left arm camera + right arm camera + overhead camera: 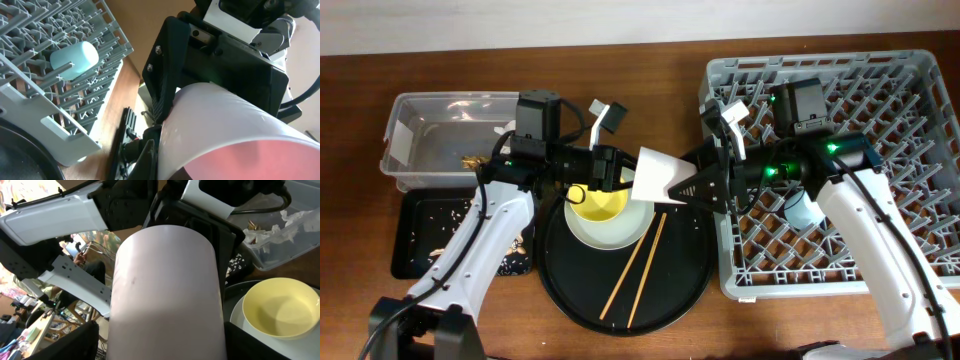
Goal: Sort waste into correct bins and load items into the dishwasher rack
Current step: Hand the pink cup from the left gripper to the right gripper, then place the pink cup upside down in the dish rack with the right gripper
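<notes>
Handover left of rack point(910, 90) | left gripper point(628, 170) pinched on pink cup point(658, 176) | right gripper point(685, 186) astride it, clamp unclear, for racking

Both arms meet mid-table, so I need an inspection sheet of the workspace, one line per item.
Surface: brown wooden table.
Job's things: pink cup in midair between the arms; blue cup lying in dishwasher rack; yellow bowl on plate, chopsticks on round black tray; tissue in clear tub; crumbs in black tray.
Clutter: nothing seen.
Grippers: left gripper shut on the pink cup; right gripper straddles it, grip unclear.
Cables: black loop by left arm's gripper.
Surroundings: pale wall behind.
</notes>
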